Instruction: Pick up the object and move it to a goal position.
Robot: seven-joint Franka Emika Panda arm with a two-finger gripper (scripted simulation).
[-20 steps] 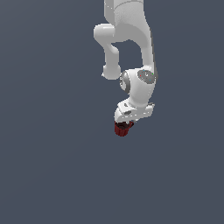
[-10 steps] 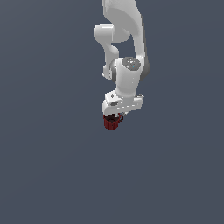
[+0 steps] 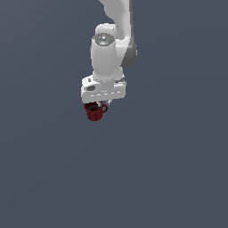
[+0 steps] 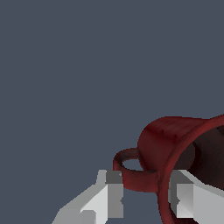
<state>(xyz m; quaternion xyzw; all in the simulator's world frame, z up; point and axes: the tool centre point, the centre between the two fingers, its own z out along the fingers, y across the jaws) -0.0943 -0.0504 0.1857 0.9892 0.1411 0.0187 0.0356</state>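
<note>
The dark red ribbed mug (image 3: 94, 111) hangs right under the white gripper (image 3: 99, 103) of my arm, lifted above the grey floor. Its handle points to the exterior view's right. In the wrist view the mug (image 4: 175, 144) fills the corner, with its handle loop (image 4: 131, 168) between the two grey fingers (image 4: 113, 192). The gripper (image 4: 146, 192) is shut on the mug at its handle side and rim. The fingertips are partly hidden by the mug.
A plain dark grey floor (image 3: 169, 169) lies all around. The white arm (image 3: 109, 53) rises from the gripper toward the top of the exterior view. No other object shows.
The arm has swung toward the exterior view's left, carrying the mug with it. The wrist has turned, so the gripper hand now faces the camera more squarely.
</note>
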